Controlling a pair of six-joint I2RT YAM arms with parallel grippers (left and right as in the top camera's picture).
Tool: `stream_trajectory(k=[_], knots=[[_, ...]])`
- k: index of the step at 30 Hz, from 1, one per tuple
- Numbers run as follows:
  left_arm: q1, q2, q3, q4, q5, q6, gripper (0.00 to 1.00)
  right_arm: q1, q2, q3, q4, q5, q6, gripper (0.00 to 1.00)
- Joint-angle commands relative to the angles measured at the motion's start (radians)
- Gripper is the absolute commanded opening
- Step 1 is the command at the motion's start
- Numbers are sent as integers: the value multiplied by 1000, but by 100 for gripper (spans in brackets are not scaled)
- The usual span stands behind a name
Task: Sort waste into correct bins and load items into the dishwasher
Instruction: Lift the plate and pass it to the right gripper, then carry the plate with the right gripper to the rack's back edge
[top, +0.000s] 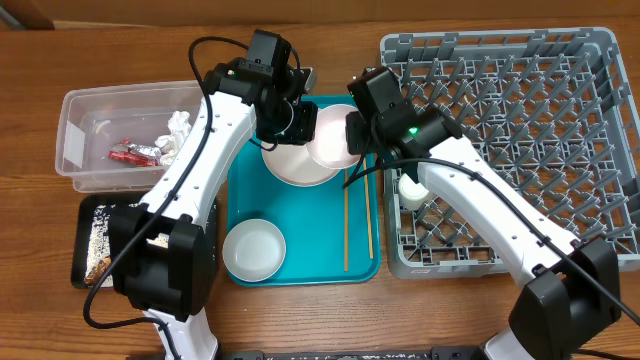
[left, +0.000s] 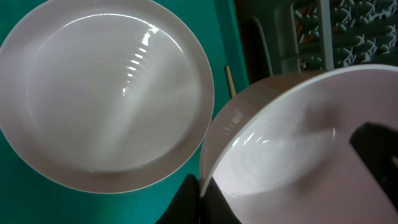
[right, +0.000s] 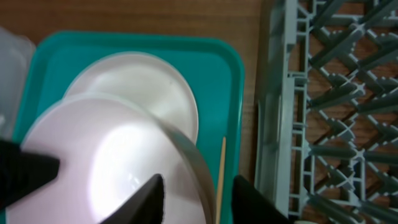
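Observation:
My left gripper (top: 296, 118) is shut on the left rim of a white bowl (top: 332, 135) and holds it tilted above the pale pink plate (top: 298, 168) on the teal tray. In the left wrist view its fingertips (left: 200, 190) pinch the bowl's edge (left: 292, 149) beside the plate (left: 106, 93). My right gripper (top: 357, 135) is at the bowl's right rim. In the right wrist view that gripper (right: 199, 186) straddles the rim, one finger inside the bowl (right: 106, 162) and one outside, with gaps on both sides.
The teal tray (top: 305, 255) also holds a second white bowl (top: 253, 248) and two chopsticks (top: 346, 230). The grey dishwasher rack (top: 520, 130) at the right contains a small white cup (top: 412, 190). A clear tub (top: 72, 150) with red wrapper (top: 135, 152) and a black tray (top: 82, 250) sit left.

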Motion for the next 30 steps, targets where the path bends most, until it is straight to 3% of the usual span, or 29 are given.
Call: stream_trajectory(k=[1,6,14,24,30], knots=[[-3,-9,3,5,17,18,4,3,-6,2,27,33,5,34],[-3,-9,3,5,17,18,4,3,-6,2,31,32,5,25],[-3,-9,3,5,13,18,4,3,-6,2,-10,32,5,24],[-3,-9,3,8,-9,18,4,3,-6,2,-24,32,5,15],[-3,-9,3,10,-12,18,4,3,-6,4,-17,32,5,4]])
